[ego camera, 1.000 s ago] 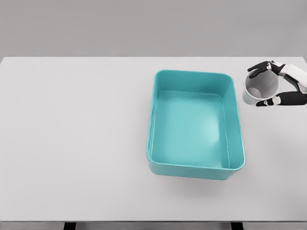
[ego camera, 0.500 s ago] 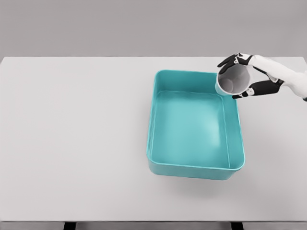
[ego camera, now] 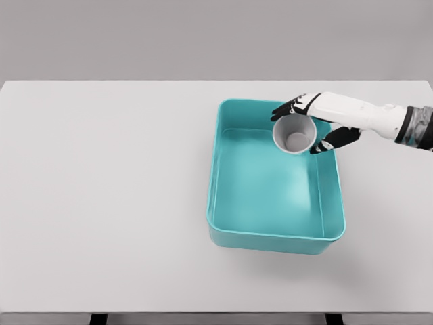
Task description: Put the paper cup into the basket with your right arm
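Right robot hand [ego camera: 302, 126] reaching in from the right edge, white forearm stretched out over the counter [ego camera: 101, 189] and across the right rim of the basket [ego camera: 223, 230]. Dark fingers [ego camera: 284, 108] wrapped round the paper cup [ego camera: 294, 135], thumb on the near right side, other digits curled over the far side — a firm grasp, cup clamped between them. Cup held up in the air, tipped toward the camera, open mouth showing, grey inside and round bottom plainly in view. Sitting right at the fingertips, just left of the palm, over the basket's far right corner. Inside the rim line in this view, yet clear of the teal floor below; not resting on anything but the fingers. Basket spreading out below and to the left of the hand, a teal rectangular tub with rounded corners, standing flat on the pale counter. Faint shadow beneath its near edge. Wrist and dark cuff trailing away to the right, off the frame.
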Robot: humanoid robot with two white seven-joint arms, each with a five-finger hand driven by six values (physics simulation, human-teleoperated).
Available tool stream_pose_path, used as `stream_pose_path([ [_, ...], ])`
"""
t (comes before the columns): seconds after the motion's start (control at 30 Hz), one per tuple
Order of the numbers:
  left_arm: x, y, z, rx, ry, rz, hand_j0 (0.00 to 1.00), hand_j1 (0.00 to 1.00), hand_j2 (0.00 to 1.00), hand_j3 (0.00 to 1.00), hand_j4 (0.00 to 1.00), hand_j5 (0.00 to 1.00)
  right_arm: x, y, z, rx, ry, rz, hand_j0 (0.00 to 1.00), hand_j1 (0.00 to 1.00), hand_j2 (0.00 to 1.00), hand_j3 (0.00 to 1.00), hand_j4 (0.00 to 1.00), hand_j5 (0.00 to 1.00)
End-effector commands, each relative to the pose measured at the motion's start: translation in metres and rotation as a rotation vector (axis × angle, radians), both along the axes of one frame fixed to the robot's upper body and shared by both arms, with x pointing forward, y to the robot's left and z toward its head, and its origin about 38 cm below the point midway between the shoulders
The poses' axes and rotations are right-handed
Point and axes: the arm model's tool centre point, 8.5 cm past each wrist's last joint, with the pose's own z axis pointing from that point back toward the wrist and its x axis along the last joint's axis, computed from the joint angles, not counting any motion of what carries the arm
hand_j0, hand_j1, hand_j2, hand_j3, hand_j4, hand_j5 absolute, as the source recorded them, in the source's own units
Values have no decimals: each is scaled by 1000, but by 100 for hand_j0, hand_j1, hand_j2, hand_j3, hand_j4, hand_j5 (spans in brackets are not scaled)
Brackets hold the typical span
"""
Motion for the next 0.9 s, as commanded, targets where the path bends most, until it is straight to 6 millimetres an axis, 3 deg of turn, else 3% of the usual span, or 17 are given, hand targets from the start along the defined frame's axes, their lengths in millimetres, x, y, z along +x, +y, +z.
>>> stream_pose_path([
  [0.0, 0, 0, 0, 0, -1, 0, 100, 100, 100, 100, 100, 100, -1, 2, -6, -6, 17, 5, 100, 100, 100, 100, 100, 100],
  [0.13, 0, 0, 0, 0, -1, 0, 100, 100, 100, 100, 100, 100, 6, 3, 5, -46, -1, 14, 100, 100, 100, 100, 100, 100],
  [0.23, 0, 0, 0, 0, 1, 0, 100, 100, 100, 100, 100, 100, 14, -17, 39, -93, -72, -21, 100, 100, 100, 100, 100, 100],
  [0.27, -1, 0, 0, 0, 2, 0, 100, 100, 100, 100, 100, 100, 13, -39, 56, -124, -101, -64, 100, 100, 100, 100, 100, 100],
  [0.4, 0, 0, 0, 0, -1, 0, 100, 100, 100, 100, 100, 100, -6, -108, 79, -106, -158, -237, 100, 100, 100, 100, 100, 100],
  [0.43, 0, 0, 0, 0, 1, 0, 100, 100, 100, 100, 100, 100, -15, -127, 79, -116, -167, -284, 100, 100, 100, 100, 100, 100],
  [0.47, -1, 0, 0, 0, 2, 0, 100, 100, 100, 100, 100, 100, -20, -132, 70, -126, -143, -293, 100, 100, 100, 100, 100, 100],
  [0.53, 0, 0, 0, 0, -1, 0, 100, 100, 100, 100, 100, 100, -26, -125, 61, -147, -122, -259, 100, 100, 100, 100, 100, 100],
  [0.63, 0, 0, 0, 0, 1, 0, 100, 100, 100, 100, 100, 100, -35, -122, 73, -225, -169, -225, 100, 100, 100, 100, 100, 100],
  [0.8, 0, 0, 0, 0, 1, 0, 100, 100, 100, 100, 100, 100, -35, -120, 61, -278, -169, -208, 100, 100, 100, 100, 100, 100],
  [0.87, -2, 0, 0, 0, 5, 0, 100, 100, 100, 100, 100, 100, -30, -106, 56, -252, -168, -181, 100, 100, 100, 100, 100, 100],
])
